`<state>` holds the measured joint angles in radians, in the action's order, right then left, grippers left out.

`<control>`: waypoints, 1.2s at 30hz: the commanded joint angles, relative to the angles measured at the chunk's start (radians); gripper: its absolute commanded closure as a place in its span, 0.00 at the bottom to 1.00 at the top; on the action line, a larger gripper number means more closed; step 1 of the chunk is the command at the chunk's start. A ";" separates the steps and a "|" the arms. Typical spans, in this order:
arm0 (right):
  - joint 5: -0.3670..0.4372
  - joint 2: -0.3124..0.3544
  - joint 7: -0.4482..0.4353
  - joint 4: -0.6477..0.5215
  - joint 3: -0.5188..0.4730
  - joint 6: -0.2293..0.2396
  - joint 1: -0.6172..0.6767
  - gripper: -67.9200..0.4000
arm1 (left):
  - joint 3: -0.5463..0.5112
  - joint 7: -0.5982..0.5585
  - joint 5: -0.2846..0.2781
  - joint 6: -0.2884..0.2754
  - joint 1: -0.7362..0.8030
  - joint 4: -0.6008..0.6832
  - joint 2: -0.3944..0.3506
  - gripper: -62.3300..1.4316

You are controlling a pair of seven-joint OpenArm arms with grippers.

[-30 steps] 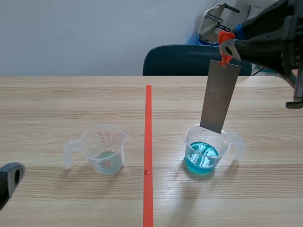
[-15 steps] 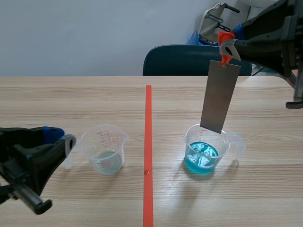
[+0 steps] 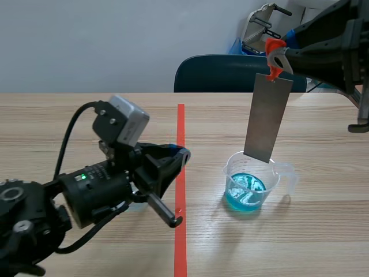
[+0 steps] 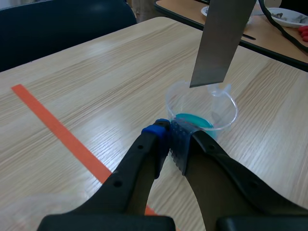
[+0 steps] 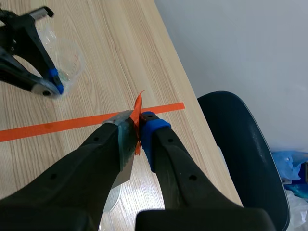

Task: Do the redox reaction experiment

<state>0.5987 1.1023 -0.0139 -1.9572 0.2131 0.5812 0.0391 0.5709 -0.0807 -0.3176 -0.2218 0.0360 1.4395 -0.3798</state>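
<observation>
Right hand [image 3: 281,56]: raised in the upper right of the frame, fingers clamped on an orange clip [image 3: 274,53]. The right wrist view shows the orange tab pinched between the pads.

Metal strip [image 3: 267,118] hangs from the clip, slightly tilted. Its lower end is over the mouth of the blue-liquid beaker [image 3: 249,187], roughly at rim height and not in the liquid. That beaker stands on the tabletop [image 3: 323,231] right of centre, right of the tape line [image 3: 180,127], handle pointing right.

Left hand [image 3: 183,154]: comes in from the lower left and reaches to centre frame. Fingers are together with nothing between them. Tips are over the tape line, pointing at the blue-liquid beaker, which is just ahead of them and not touched.

Clear beaker [image 5: 72,57]: close by the left hand in the right wrist view, can't tell if touching. It is mostly hidden behind the left arm in the scene view.

Dark chair [image 3: 225,72] beyond the tabletop's far edge, upper centre.
</observation>
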 commanded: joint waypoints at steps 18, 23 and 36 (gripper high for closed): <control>0.007 0.000 -0.011 -0.010 -0.007 -0.008 -0.017 0.98 | 0.194 -0.090 0.024 -0.002 -0.306 -0.394 0.241 0.94; 0.007 0.000 -0.011 -0.010 -0.007 -0.008 -0.017 0.98 | 0.195 -0.111 0.046 -0.002 -0.311 -0.429 0.263 0.94; 0.007 0.000 -0.011 -0.010 -0.007 -0.008 -0.017 0.98 | 0.195 -0.111 0.052 -0.001 -0.311 -0.429 0.260 0.94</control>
<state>0.5987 1.1023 -0.0139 -1.9572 0.2131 0.5812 0.0391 0.7662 -0.1764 -0.2607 -0.2203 -0.2684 0.9886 -0.1223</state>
